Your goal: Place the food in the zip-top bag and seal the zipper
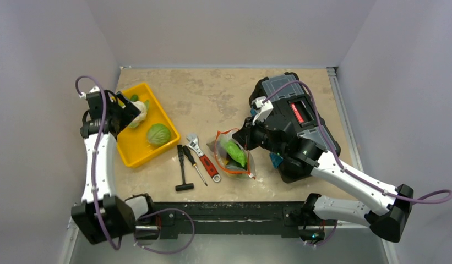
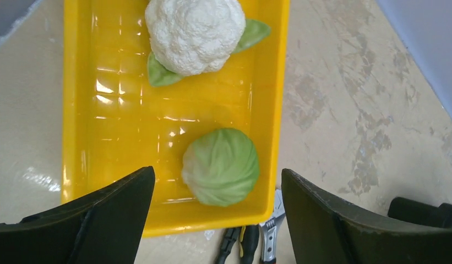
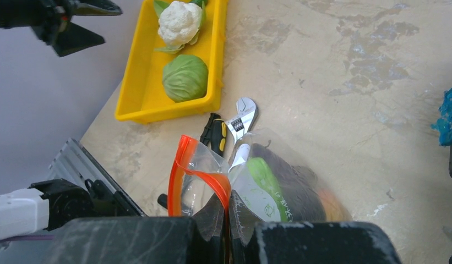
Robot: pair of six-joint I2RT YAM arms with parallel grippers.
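A yellow tray (image 1: 136,146) on the table (image 1: 212,93) holds a white cauliflower (image 2: 193,36) and a pale-green cabbage (image 1: 158,134). Just beside it lie a T-handle tool (image 1: 182,170), a screwdriver (image 1: 193,162) and a red-handled wrench (image 1: 203,157). A black toolbox (image 1: 283,85) sits well apart.

Looked like a robot lab's test cell. Was boxed in by plain grey panels (image 1: 229,27) around a worn tan table (image 1: 212,93), with robot arms (image 1: 99,159) bolted to a black rail (image 1: 229,212), a toy cabbage (image 1: 158,133) in a yellow tray (image 1: 132,157), a wrench (image 1: 204,159) alongside.

No legible text anywhere
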